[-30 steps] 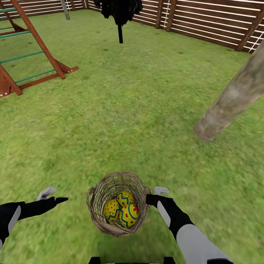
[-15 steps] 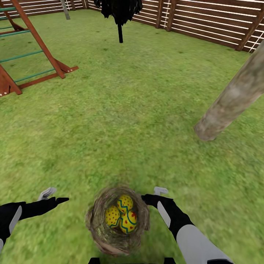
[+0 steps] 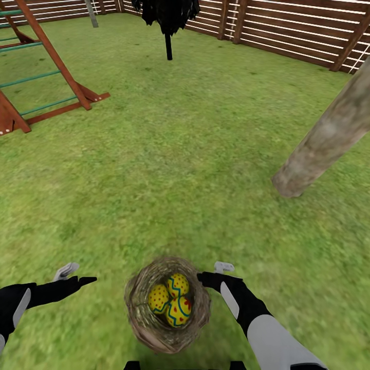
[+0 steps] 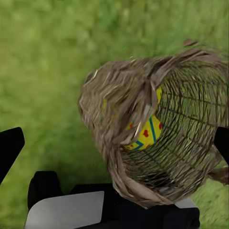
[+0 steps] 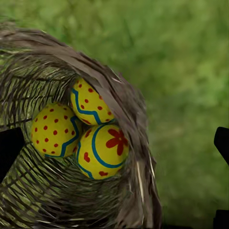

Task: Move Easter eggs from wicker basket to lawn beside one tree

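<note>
The wicker basket (image 3: 137, 314) stands on the lawn (image 3: 169, 169) close in front of me, between my two arms. All three Easter eggs lie inside it: one (image 3: 178, 284) at the far side, one (image 3: 158, 298) to the left, one (image 3: 179, 311) nearest me. My right gripper (image 3: 214, 273) is open at the basket's right rim; in the right wrist view the rim (image 5: 125, 106) and the eggs (image 5: 104, 150) lie between its wide-apart fingers (image 5: 8, 153). My left gripper (image 3: 79, 274) is open, a little way left of the basket (image 4: 119, 119). The tree (image 3: 321, 146) rises at the right.
A red-brown play tower (image 3: 49, 67) with green rungs stands at the far left. The slatted wooden fence (image 3: 288, 31) runs along the back and right. A dark-leaved narrow tree (image 3: 168, 23) stands before it. Open grass lies between the basket and the pale trunk.
The basket has shifted toward me and tipped, so its mouth faces up at the head camera. My right gripper moved slightly left to its rim. The left arm stayed put.
</note>
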